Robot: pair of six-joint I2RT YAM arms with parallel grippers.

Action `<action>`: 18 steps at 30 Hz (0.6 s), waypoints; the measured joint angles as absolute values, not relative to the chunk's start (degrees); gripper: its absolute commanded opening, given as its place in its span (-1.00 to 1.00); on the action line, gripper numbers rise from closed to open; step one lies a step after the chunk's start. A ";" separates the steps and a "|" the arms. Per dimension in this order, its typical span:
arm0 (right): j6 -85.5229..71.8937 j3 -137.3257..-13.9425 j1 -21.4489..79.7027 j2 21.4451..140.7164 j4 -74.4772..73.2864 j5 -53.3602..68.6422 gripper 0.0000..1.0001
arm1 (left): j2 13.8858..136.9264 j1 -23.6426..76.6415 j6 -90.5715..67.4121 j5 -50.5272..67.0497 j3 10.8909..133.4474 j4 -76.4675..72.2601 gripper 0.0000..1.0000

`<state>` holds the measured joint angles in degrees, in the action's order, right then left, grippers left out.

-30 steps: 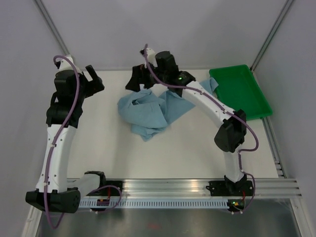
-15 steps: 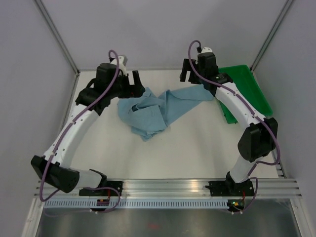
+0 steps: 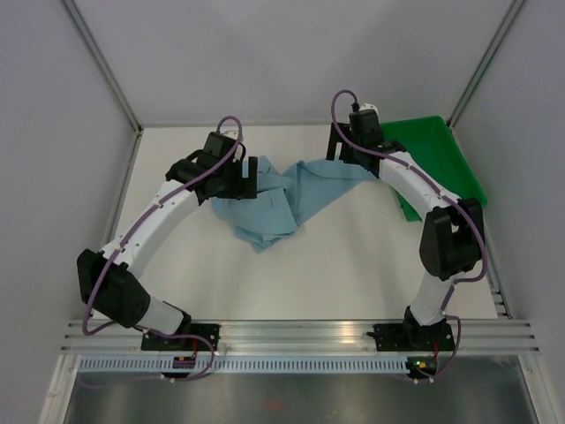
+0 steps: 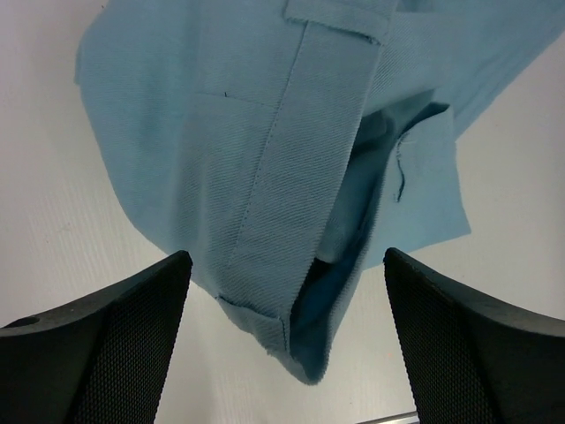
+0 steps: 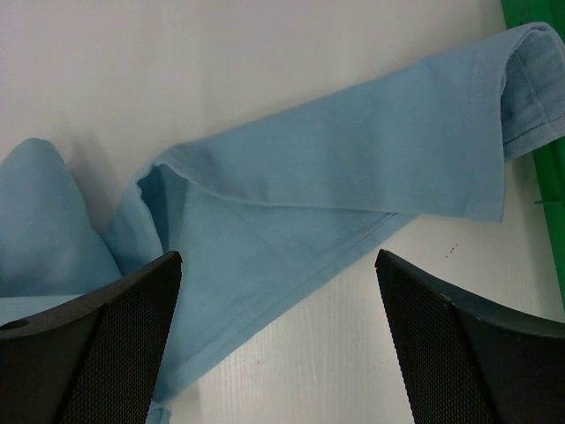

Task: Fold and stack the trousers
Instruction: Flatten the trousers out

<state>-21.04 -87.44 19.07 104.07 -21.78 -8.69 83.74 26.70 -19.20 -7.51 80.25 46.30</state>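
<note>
The light sky-blue trousers point(image 3: 275, 200) lie crumpled at the back middle of the table, with one leg stretched right toward the green tray. My left gripper point(image 3: 251, 179) is open over their left edge. In the left wrist view a seamed cloth corner point(image 4: 291, 291) with a belt loop lies between the open jaws of that gripper point(image 4: 282, 265), which grips nothing. My right gripper point(image 3: 339, 147) is open above the stretched leg point(image 5: 353, 159). In the right wrist view that gripper point(image 5: 278, 261) is wide open and empty over the cloth's edge. The button is not visible.
A green plastic tray point(image 3: 439, 166) stands at the back right. The leg's hem point(image 5: 530, 79) touches its edge point(image 5: 540, 190). Grey walls enclose the table's back and sides. White table surface shows in front of the trousers.
My left arm swung in from the far left and came down over the trousers' left edge. My right gripper moved from the trousers' left side to the right. One leg now lies stretched toward the tray.
</note>
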 measured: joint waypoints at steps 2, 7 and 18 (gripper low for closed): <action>-21.04 -87.44 19.07 104.31 -21.43 -8.71 0.96 | 84.44 26.92 -19.25 -7.49 78.63 45.71 0.74; -21.04 -87.44 19.05 105.93 -21.15 -8.64 0.96 | 88.12 27.88 -19.62 -10.07 76.18 43.55 0.01; -21.04 -87.59 18.74 110.15 -21.98 -9.23 0.93 | 86.46 15.70 -21.10 -0.25 78.74 39.31 -0.95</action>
